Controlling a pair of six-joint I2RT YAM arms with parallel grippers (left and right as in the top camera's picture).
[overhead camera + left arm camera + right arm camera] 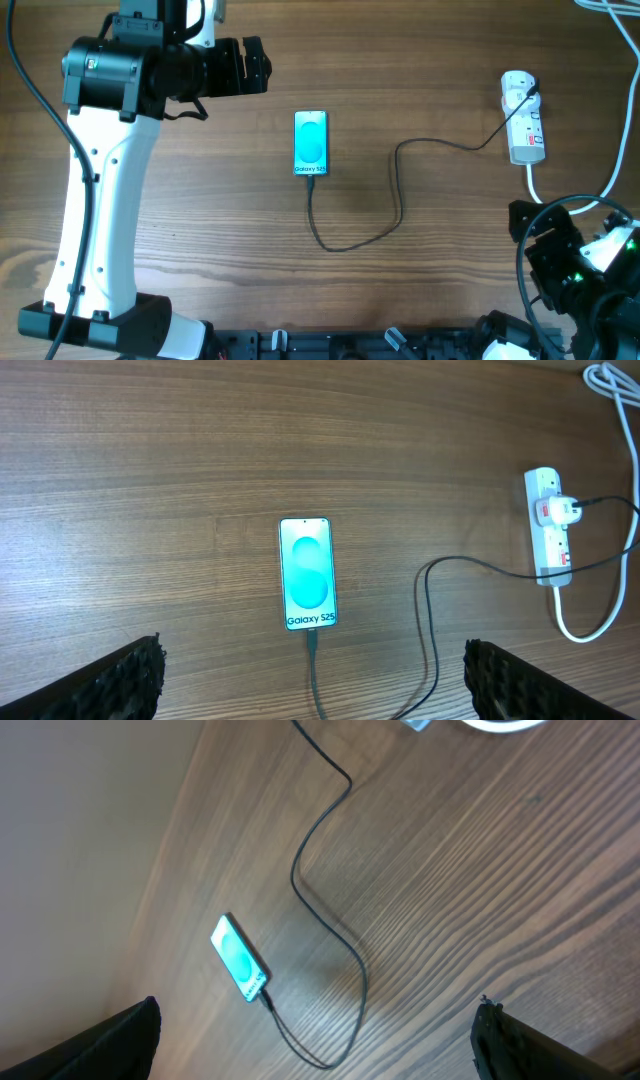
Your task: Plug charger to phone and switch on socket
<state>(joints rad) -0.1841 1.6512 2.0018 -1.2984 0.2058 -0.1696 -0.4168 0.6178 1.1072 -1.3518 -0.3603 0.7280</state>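
Observation:
The phone (311, 143) lies flat mid-table with its cyan screen lit and its white lettered strip at the near end. The black charger cable (398, 190) meets the phone's near end with its connector (312, 637). From there it loops right and runs to a white plug in the socket strip (524, 118). My left gripper (258, 66) is open and empty, high and left of the phone. My right gripper (525, 245) is open and empty at the front right, below the strip. The left wrist view shows the phone (307, 573), cable (430, 620) and strip (553, 525). The right wrist view shows the phone (240, 958) and cable (330, 910).
The strip's thick white cord (535, 185) curves toward the right edge near my right arm. The same white cord (620, 30) lies coiled at the far right corner. The table (200, 200) is brown wood. The arm bases stand along the front edge.

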